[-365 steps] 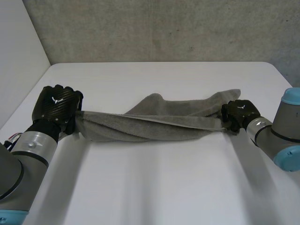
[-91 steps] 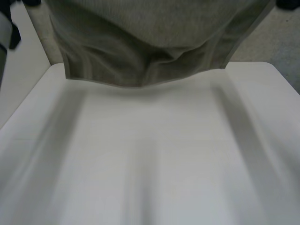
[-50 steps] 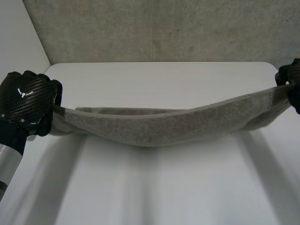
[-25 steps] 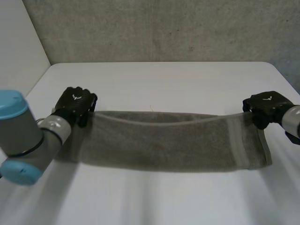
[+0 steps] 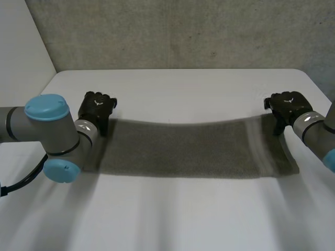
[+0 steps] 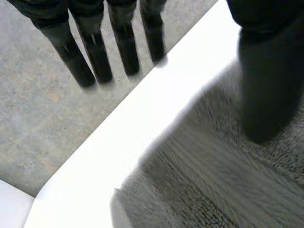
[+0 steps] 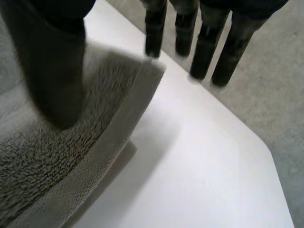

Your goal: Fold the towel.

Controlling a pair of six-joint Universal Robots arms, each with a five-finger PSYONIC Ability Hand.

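Long grey terry towel [image 5: 178, 151] lies doubled over; left hand [image 5: 97, 108] and right hand [image 5: 286, 104] at its far corners, fingers straight, gripping nothing; next probably regrasp to fold again.

Towel [image 5: 183, 149] doubled over lengthwise across the counter [image 5: 183, 86].
My left-hand fingers [image 5: 97, 106] sit at its far left corner, my right-hand fingers [image 5: 286, 105] at its far right, near the counter's side edges.

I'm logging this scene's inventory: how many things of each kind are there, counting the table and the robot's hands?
towel: 1
hands: 2 (left hand, right hand)
table: 1
Total: 4
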